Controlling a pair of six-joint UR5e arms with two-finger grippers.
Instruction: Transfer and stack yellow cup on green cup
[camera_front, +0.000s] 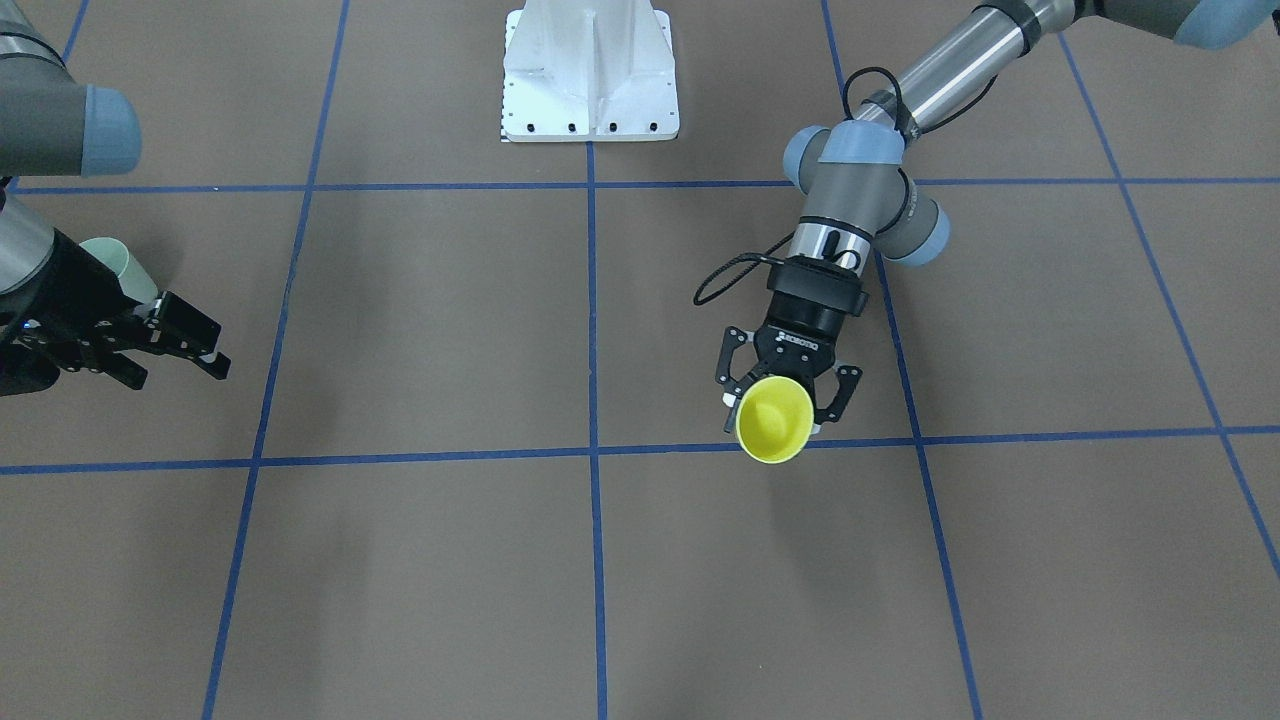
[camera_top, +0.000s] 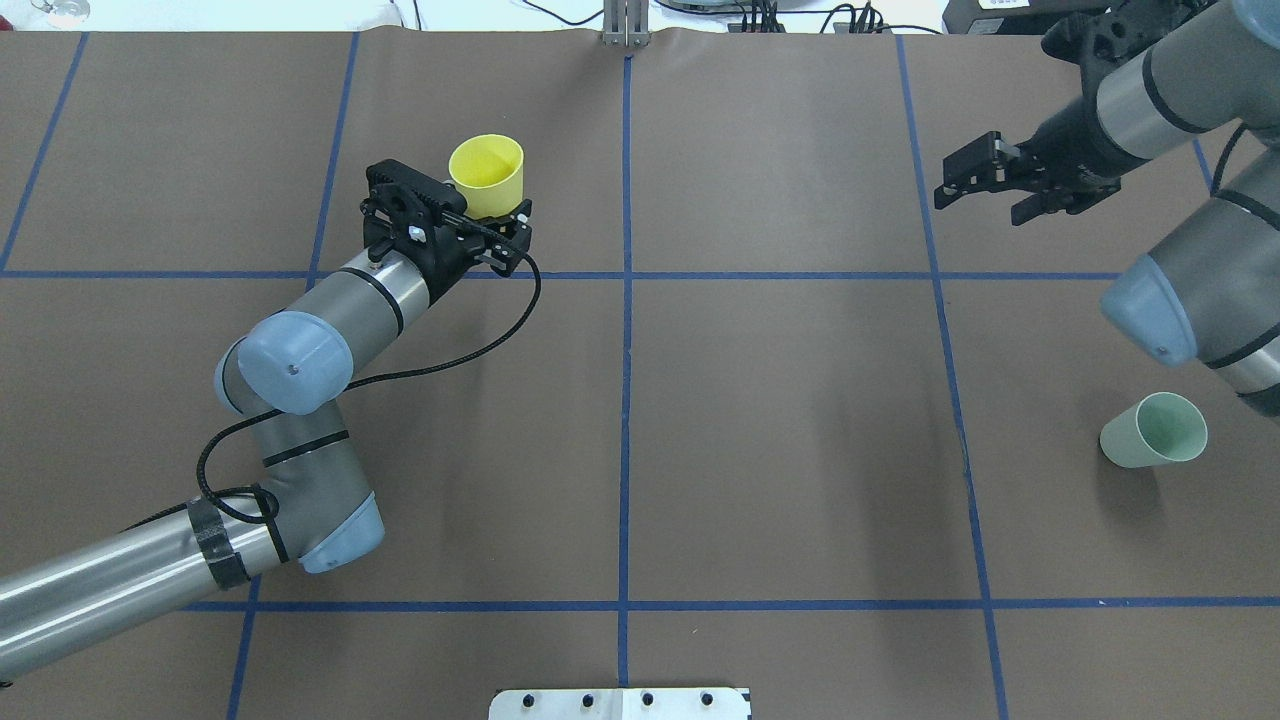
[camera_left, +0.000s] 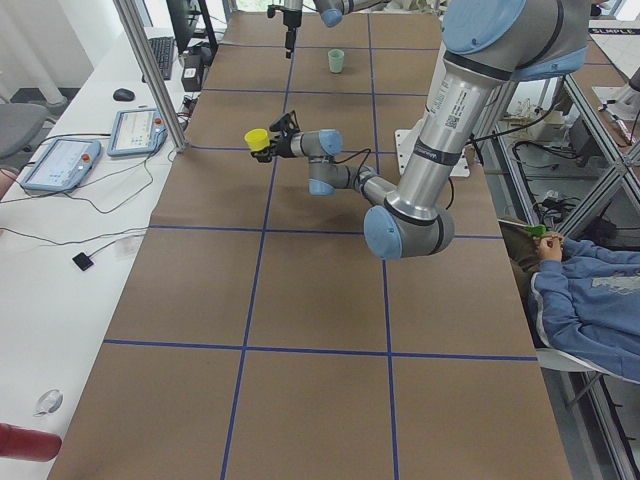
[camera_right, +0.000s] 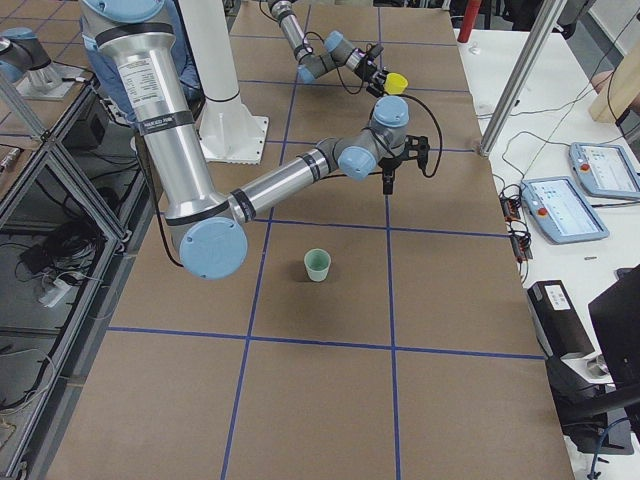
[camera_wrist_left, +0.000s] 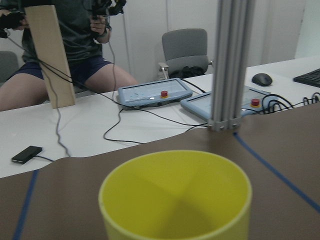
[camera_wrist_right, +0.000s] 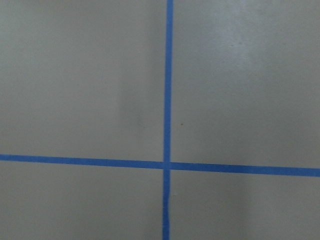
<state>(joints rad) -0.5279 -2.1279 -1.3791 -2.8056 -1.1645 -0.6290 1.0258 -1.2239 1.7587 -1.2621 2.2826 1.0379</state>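
Surface (camera_top: 780, 400): left gripper (camera_top: 490, 210) fingers clamp yellow cup (camera_top: 487, 170), 11 o'clock; right gripper (camera_top: 978, 195) fingers spread, empty; green cup (camera_top: 1155, 430), 4 o'clock, unstacked.

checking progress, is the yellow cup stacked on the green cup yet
No, the yellow cup is held in the left gripper, far from the green cup, which stands alone.

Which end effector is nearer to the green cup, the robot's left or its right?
Right. The right end effector hovers beyond the green cup, on its side of the table; the left end effector holds the yellow cup at the opposite side.
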